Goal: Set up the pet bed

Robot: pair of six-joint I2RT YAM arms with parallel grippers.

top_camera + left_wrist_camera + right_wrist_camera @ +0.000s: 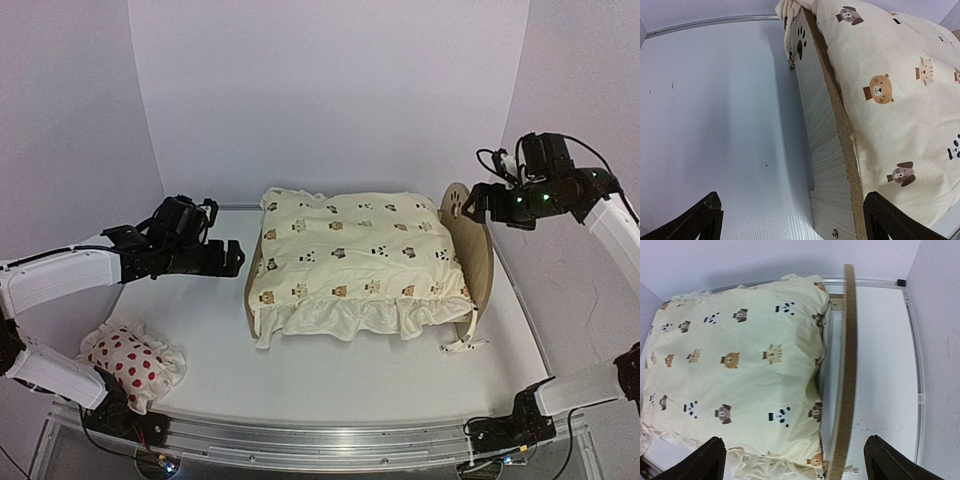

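One pet bed (478,255) stood centred on the desk (330,385), topped by one animal-print cushion (360,255); one red-spotted pillow (130,362) lay near the front-left corner. Left tool (238,257) and right tool (469,207) both gaped wide, gripping nothing.

Cream ruffled animal-print fabric cushion (360,260) lies flat; small white red-spotted pillow (130,362) rests on the white bench (210,330), well apart.

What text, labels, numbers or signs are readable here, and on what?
No words, numbers or brand names can be read in any view.
Sign only: dark paw print on the bed's rounded headboard.
Sign only: second paw print on the footboard.
Cushion: printed animal faces, no lettering.
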